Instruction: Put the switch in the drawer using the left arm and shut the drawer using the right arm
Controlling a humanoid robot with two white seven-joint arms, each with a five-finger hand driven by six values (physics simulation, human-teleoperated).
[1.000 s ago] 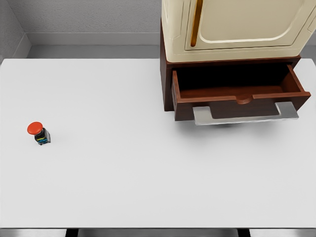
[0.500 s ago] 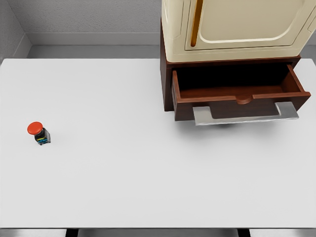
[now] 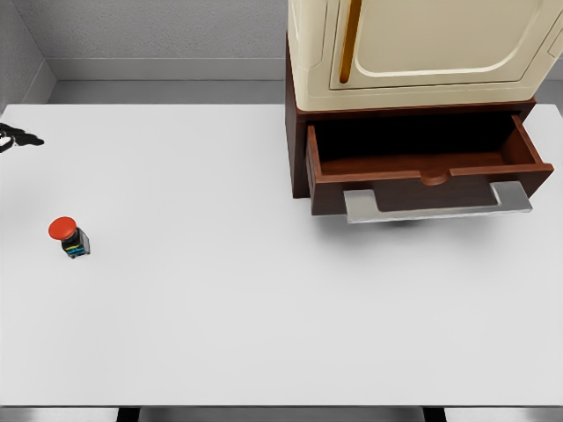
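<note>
The switch (image 3: pixel 69 236), a small dark block with a red mushroom button on top, stands on the white table (image 3: pixel 220 299) near its left edge. The brown drawer (image 3: pixel 422 167) is pulled open at the right, under a cream cabinet (image 3: pixel 413 48), and its inside looks bare. A grey handle (image 3: pixel 437 207) runs along the drawer front. A thin dark tip of my left hand (image 3: pixel 15 138) pokes in at the left edge, well behind the switch and apart from it. My right hand is out of view.
A grey wall runs along the back of the table. The cabinet's brown base (image 3: pixel 296 149) stands at the back right, and the open drawer juts forward over the tabletop.
A dark tip of the left hand has come into view at the left edge. The switch and the drawer have not moved.
</note>
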